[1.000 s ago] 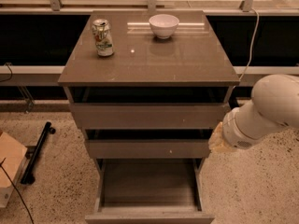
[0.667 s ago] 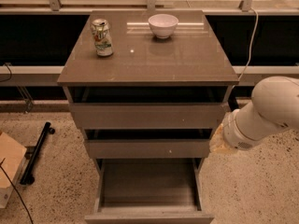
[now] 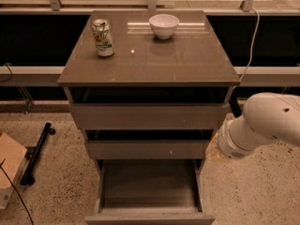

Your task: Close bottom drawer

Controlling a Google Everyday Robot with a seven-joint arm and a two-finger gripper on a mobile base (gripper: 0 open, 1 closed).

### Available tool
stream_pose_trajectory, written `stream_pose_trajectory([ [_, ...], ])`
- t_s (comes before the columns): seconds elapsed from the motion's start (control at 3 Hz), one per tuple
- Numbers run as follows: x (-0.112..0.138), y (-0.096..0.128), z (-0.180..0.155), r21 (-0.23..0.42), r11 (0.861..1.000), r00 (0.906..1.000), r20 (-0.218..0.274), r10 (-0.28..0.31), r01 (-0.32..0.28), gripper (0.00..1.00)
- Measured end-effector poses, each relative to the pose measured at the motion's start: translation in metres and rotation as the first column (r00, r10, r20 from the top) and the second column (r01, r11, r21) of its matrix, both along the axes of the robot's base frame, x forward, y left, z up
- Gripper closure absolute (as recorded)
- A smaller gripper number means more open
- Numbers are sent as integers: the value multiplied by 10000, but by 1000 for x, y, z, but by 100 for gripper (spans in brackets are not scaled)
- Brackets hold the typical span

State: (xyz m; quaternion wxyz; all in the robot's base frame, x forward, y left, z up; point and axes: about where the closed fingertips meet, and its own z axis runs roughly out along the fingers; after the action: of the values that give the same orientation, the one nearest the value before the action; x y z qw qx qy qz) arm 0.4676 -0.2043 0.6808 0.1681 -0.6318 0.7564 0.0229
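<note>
My arm (image 3: 269,121), white and thick, comes in from the right edge. My gripper (image 3: 216,149) is at its end, just beside the right side of the cabinet (image 3: 150,62) and level with the middle drawer (image 3: 147,149). I cannot tell whether it is spread or pressed together, nor whether it touches the cabinet. The bottom drawer (image 3: 149,184) is at the foot of the cabinet, pulled far out toward the camera. Its grey floor and side walls are in plain sight, and its front lies at the lower edge of the view. My gripper is above and to the right of it, apart from it. The top drawer (image 3: 147,116) and the middle one each show a dark gap above their fronts. On the cabinet's top a can (image 3: 102,37) stands upright at the back left and a white bowl (image 3: 164,26) sits at the back, right of the can, well apart from it. A black bar (image 3: 37,153) lies on the speckled floor (image 3: 61,191) to the left, near a brown box (image 3: 9,165). A pale cable (image 3: 253,36) hangs down at the back right.
</note>
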Motion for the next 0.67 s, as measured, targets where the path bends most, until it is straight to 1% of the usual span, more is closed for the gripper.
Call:
stream_pose_trajectory([
  [0.33, 4, 2, -34, 136, 9999, 9997, -230, 72, -69, 100],
  [0.67, 9, 3, -74, 419, 9991, 9984, -550, 92, -69, 100],
])
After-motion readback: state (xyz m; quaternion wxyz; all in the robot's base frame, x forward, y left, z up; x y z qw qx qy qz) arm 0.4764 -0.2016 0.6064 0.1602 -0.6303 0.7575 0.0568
